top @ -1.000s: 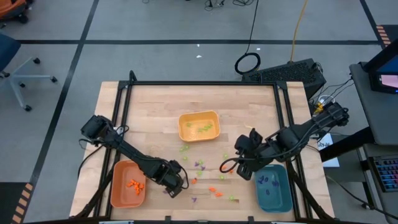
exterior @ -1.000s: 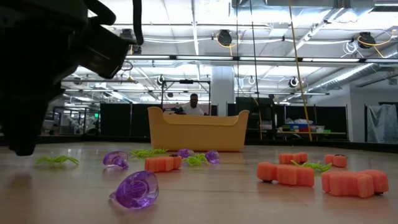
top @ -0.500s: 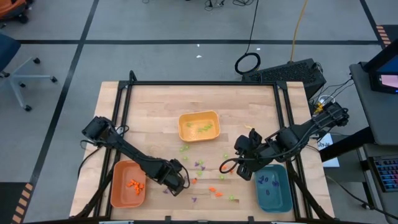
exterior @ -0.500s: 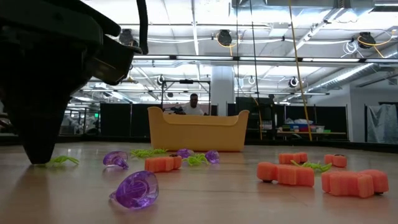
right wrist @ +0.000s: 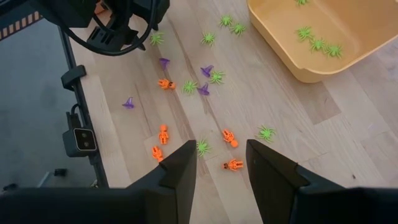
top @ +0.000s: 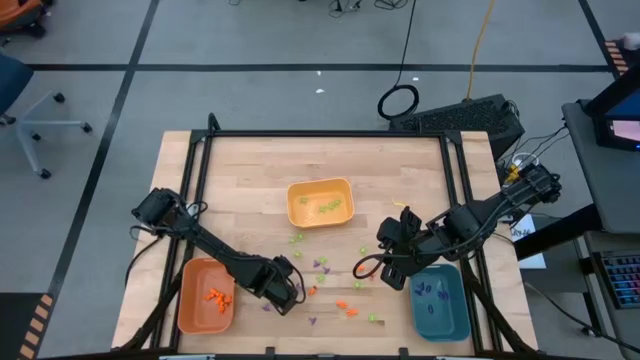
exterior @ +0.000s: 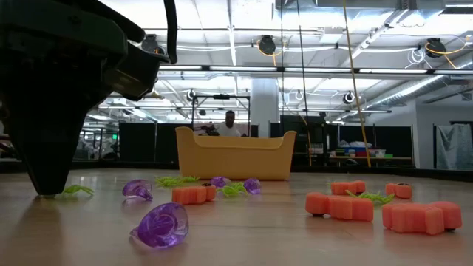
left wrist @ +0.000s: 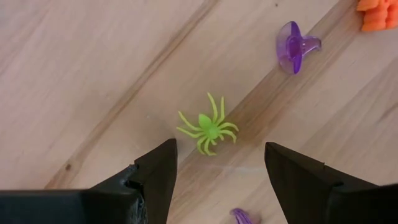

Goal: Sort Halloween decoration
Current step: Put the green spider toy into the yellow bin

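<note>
Fingers of the left hand (left wrist: 214, 171) stand spread, empty, just beside a green spider (left wrist: 208, 129); right hand (right wrist: 221, 163) open too.

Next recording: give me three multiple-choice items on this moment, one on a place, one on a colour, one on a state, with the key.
1. Where is the yellow tray?
A. mid-table
B. near left corner
C. off the table

2. What colour are the pieces in the orange tray?
A. purple
B. green
C. orange

3. How is the left gripper?
A. shut on a purple piece
B. open over a green spider
C. inside the teal tray

Key: 1 A, the high view shows it at the table's middle. 2 C, only orange pieces lie in it. 3 B, the left wrist view shows the spider on the wood between spread fingers.
</note>
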You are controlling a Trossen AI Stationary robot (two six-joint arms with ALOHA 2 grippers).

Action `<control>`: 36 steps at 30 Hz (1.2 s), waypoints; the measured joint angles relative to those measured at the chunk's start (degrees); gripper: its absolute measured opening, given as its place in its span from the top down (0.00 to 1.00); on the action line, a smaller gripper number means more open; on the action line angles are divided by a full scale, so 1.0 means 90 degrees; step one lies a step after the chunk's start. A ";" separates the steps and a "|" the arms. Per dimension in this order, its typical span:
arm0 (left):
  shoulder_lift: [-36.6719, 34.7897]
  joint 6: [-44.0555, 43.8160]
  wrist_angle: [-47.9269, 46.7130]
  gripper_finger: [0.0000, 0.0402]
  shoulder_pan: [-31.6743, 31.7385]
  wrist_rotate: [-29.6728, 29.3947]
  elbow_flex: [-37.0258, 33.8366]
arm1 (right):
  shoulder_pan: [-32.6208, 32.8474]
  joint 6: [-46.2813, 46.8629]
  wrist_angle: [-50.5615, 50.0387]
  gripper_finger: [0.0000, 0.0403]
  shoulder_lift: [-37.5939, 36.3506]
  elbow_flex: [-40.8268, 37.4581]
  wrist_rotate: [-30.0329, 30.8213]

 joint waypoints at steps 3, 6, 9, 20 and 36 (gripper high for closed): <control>0.0001 0.0001 0.0000 0.40 0.0002 -0.0027 0.0000 | 0.0000 0.0000 0.0000 0.69 0.0000 0.0000 0.0000; 0.0001 0.0000 0.0000 0.40 0.0007 -0.0030 0.0000 | 0.0000 -0.0002 0.0000 0.69 0.0000 0.0000 0.0000; 0.0001 0.0000 -0.0012 0.44 0.0007 -0.0042 0.0000 | 0.0000 -0.0002 0.0000 0.69 0.0000 0.0000 0.0002; 0.0003 0.0002 0.0018 0.66 0.0007 -0.0047 0.0000 | 0.0000 -0.0002 0.0001 0.69 -0.0002 0.0000 0.0005; 0.0006 0.0004 0.0032 0.97 0.0007 -0.0103 0.0002 | 0.0000 -0.0002 0.0002 0.69 -0.0002 0.0000 0.0007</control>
